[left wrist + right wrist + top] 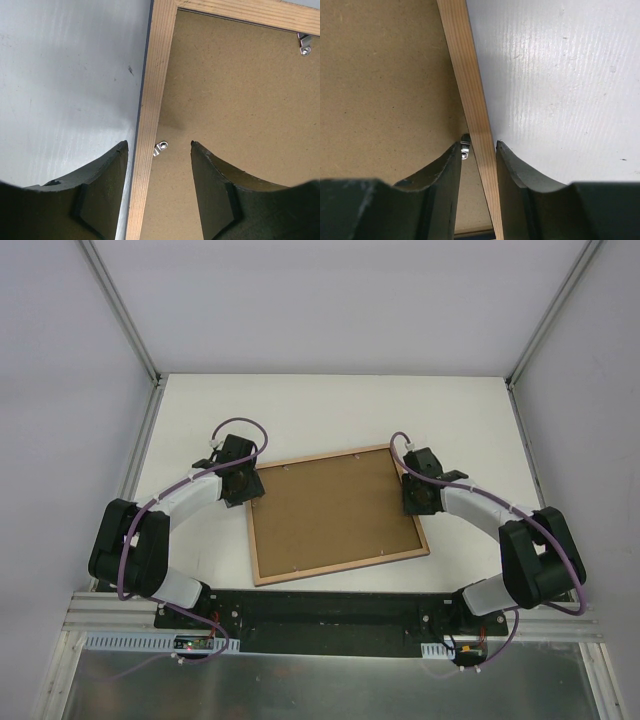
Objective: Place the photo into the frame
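The frame (340, 566) lies face down in the middle of the table, its light wood back up, with a plain brown backing board (335, 510) inside it. The photo is hidden. My left gripper (243, 483) stands open over the frame's left rail (152, 90), one finger outside on the table side and one over the board, with a small metal clip (160, 148) between them. My right gripper (478, 143) straddles the right rail (465, 65) with its jaws narrow, a thin gap showing only on the inner side. A metal clip (465, 150) sits at its inner fingertip.
The white table (200, 420) runs between grey side walls and aluminium posts. Another metal clip (304, 45) sits on the frame's top rail. Both arm bases stand on the black bar (330, 610) at the near edge.
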Robot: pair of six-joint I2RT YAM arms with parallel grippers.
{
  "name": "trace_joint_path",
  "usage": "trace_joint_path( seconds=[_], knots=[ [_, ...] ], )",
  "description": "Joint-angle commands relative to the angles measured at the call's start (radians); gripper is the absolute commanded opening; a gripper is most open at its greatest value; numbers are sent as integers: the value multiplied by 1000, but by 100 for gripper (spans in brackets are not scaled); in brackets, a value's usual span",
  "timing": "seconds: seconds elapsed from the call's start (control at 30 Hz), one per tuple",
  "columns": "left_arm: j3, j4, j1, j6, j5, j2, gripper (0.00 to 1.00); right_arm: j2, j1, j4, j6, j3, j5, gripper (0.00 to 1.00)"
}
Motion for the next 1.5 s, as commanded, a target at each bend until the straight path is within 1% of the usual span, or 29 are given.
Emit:
trace_joint_path(
  seconds=[0.0,0.2,0.23,0.3,0.37,0.47,0.5,0.57,0.63,0.7,0.77,0.87,1.13,1.47],
  knots=[
    [1,6,9,-18,-5,-30,52,11,6,-31,-6,33,3,33],
    [2,6,9,-18,0,-28,51,17,6,-40,1,48,9,14],
    [2,6,9,-20,0,-28,51,19,6,-42,2,48,9,12],
    [1,8,9,-20,1,-31,51,20,6,-43,4,53,11,5],
    [1,8,9,-20,1,-34,51,25,7,-43,4,56,12,1],
    [1,8,9,-15,1,-36,51,28,6,-48,7,61,15,1],
    [2,8,9,-15,1,-39,51,29,6,-52,8,64,20,1],
    [2,8,9,-15,1,-42,51,23,6,-54,13,67,23,11],
    [4,6,11,-12,1,-47,51,17,6,-57,19,71,28,28],
    [1,6,11,-11,1,-54,51,6,6,-61,23,75,26,38],
    [-2,6,14,-11,1,-60,51,-9,6,-63,27,78,21,45],
    [-8,6,17,-9,0,-70,52,-32,7,-65,34,76,11,50],
    [-21,8,17,-18,9,-70,51,-6,18,-60,48,75,11,53],
    [-28,9,17,-18,3,-74,51,31,33,-51,74,67,20,51]
  ],
)
